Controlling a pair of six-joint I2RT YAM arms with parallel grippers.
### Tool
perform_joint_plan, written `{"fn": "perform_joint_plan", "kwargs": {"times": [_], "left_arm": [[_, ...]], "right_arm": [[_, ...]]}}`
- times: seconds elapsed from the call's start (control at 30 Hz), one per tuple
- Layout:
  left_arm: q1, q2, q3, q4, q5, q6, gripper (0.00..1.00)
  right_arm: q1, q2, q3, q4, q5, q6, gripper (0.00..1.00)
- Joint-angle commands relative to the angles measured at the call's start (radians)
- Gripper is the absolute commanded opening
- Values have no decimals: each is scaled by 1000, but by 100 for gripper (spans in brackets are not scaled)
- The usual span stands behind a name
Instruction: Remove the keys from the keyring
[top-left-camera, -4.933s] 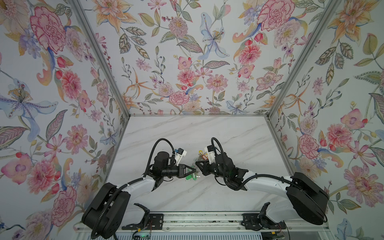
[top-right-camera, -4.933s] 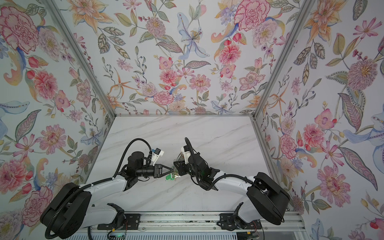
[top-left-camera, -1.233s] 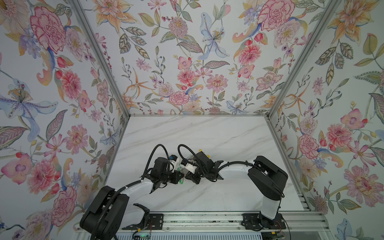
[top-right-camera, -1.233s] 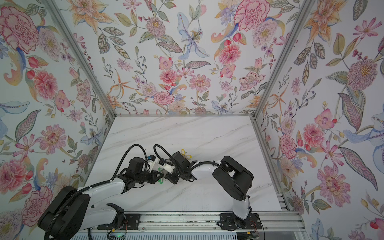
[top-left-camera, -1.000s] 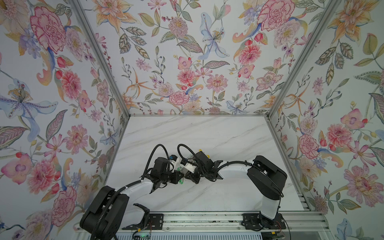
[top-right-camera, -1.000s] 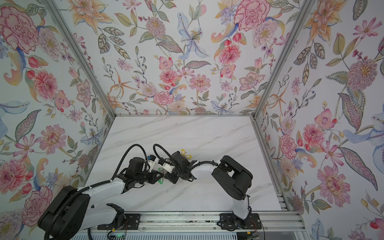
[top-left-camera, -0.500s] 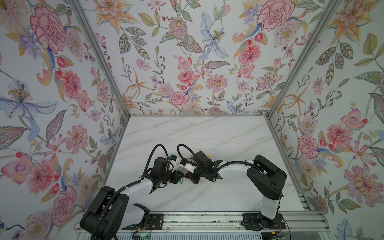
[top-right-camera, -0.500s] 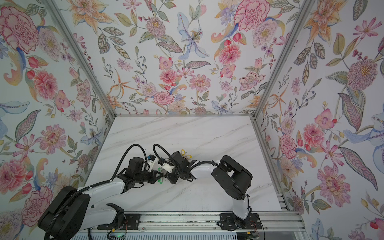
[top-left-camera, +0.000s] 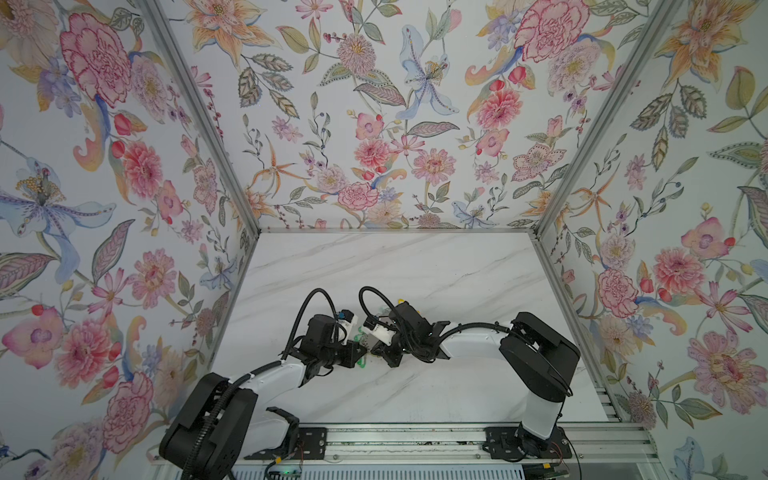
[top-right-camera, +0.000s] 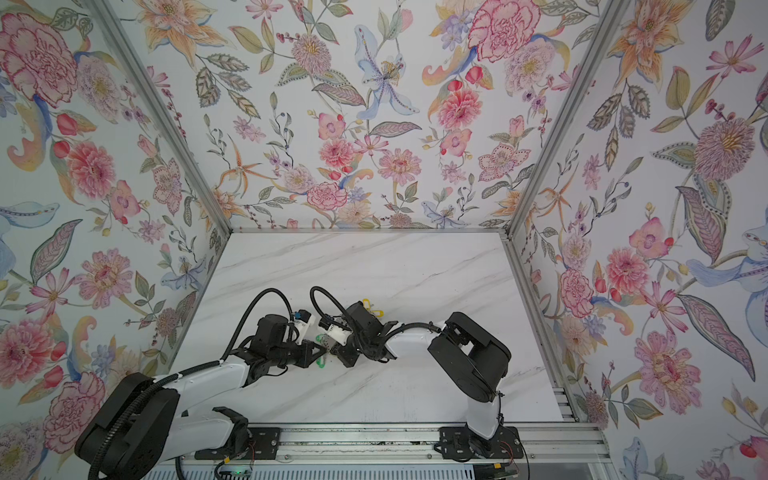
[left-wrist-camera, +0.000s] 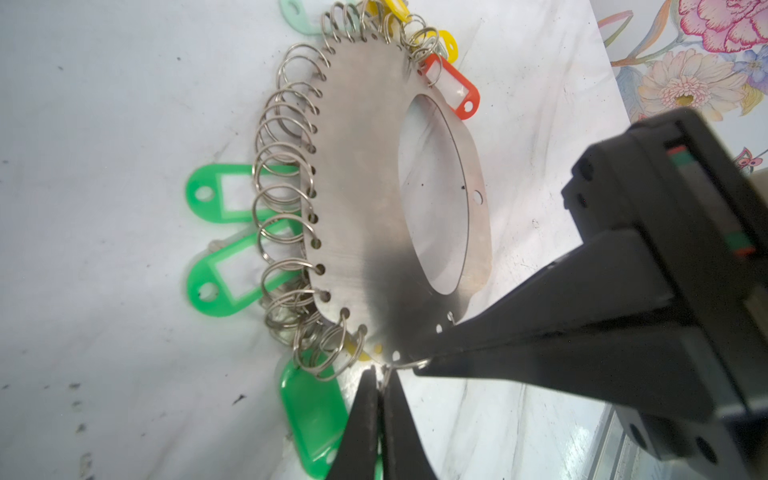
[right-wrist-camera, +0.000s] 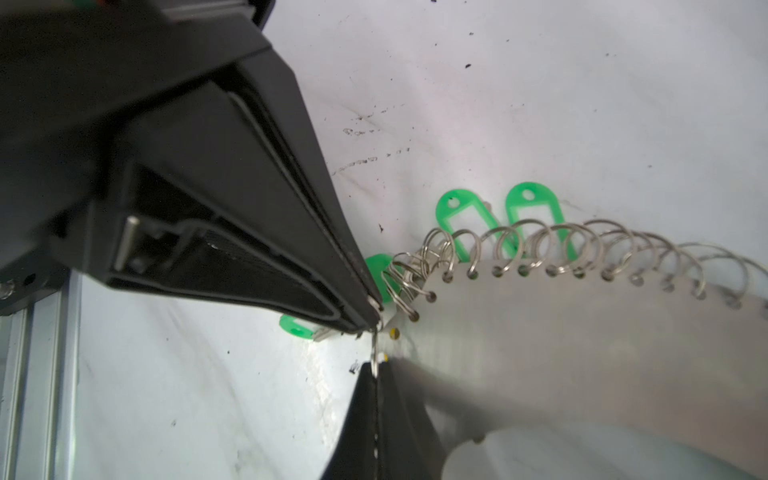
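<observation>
Left gripper (left-wrist-camera: 380, 376) and right gripper (right-wrist-camera: 376, 368) are both clamped closed on 1 small wire ring (left-wrist-camera: 409, 366) at the near rim of the keyring (left-wrist-camera: 361, 208), tip to tip, probably to hold it steady and twist it out of its hole. It sits tilted just past my tips, ring-lined edge down on the marble table (left-wrist-camera: 104, 124); several green tags (left-wrist-camera: 230, 274) poke out beneath, red-orange tag (left-wrist-camera: 455, 89) at the far end.
</observation>
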Motion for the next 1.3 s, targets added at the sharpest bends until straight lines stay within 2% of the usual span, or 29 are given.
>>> {"fn": "perform_joint_plan", "kwargs": {"times": [0.0,0.17,0.6,0.83,1.27], "left_arm": [[19,-17,12,-7,-14,15,0],[20,-36,25,-6,20,0,0],[19,-133,75,-90,28,-7,0],[19,-172,21,-12,82,-71,0],[-3,-189,-35,97,134,-157,0]], "right_arm": [[-5,-11,-7,-39,10,-8,0],[24,22,52,-107,72,-36,0],[37,41,79,-136,149,-32,0],[37,55,96,-138,182,27,0],[55,78,166,-162,325,144,0]]}}
